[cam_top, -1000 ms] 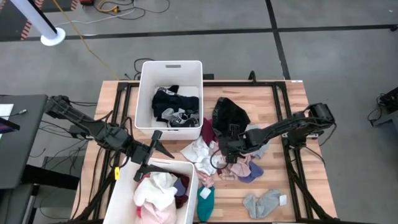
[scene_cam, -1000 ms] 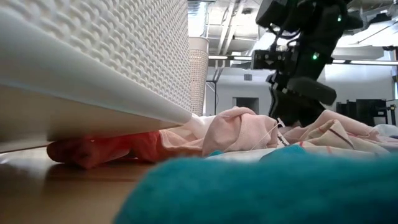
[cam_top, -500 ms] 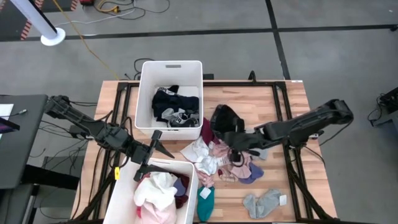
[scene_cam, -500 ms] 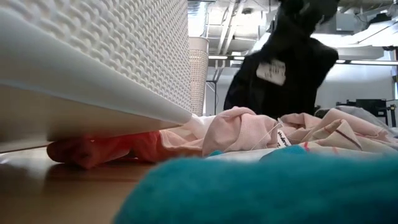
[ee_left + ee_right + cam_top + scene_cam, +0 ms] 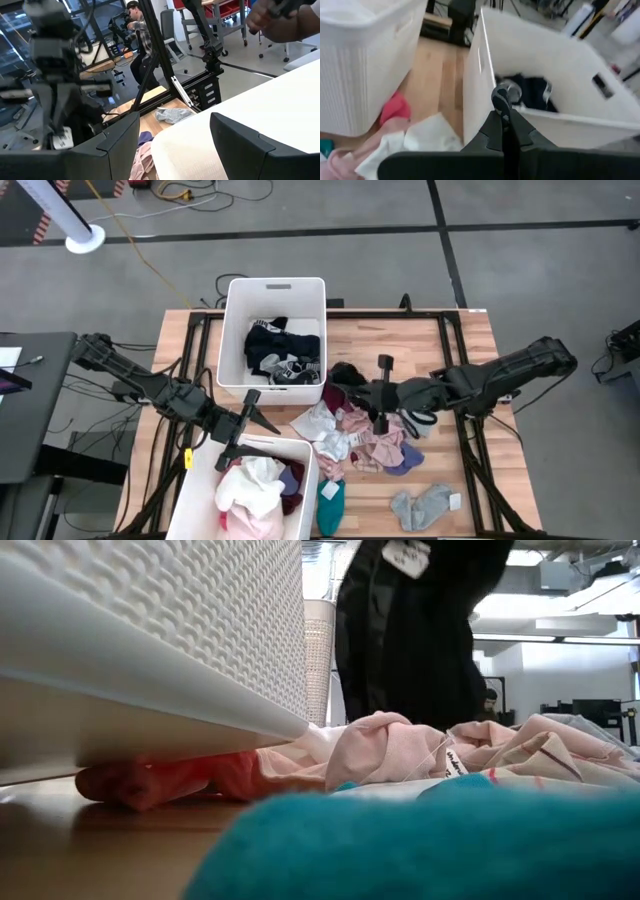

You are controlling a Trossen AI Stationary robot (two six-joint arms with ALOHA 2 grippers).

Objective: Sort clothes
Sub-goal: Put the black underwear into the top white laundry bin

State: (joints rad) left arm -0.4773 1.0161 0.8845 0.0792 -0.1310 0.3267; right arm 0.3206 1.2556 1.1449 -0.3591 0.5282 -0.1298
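Clothes (image 5: 372, 442) lie heaped on the wooden table (image 5: 460, 480), to the right of the far bin (image 5: 273, 290) and the near bin (image 5: 300, 452); their long axis cannot be told. A black garment (image 5: 420, 630) hangs lengthwise, straight down, from the right gripper (image 5: 350, 385), whose fingers are pressed together on it, beside the far bin. Left gripper (image 5: 243, 423) waits with fingers spread at the near bin's rim. Grey floor with cables surrounds the table; a person (image 5: 142, 35) shows in the room beyond.

We see small white tags on a black garment (image 5: 420, 630) and a pink garment (image 5: 385, 750), but we cannot read any words on them.
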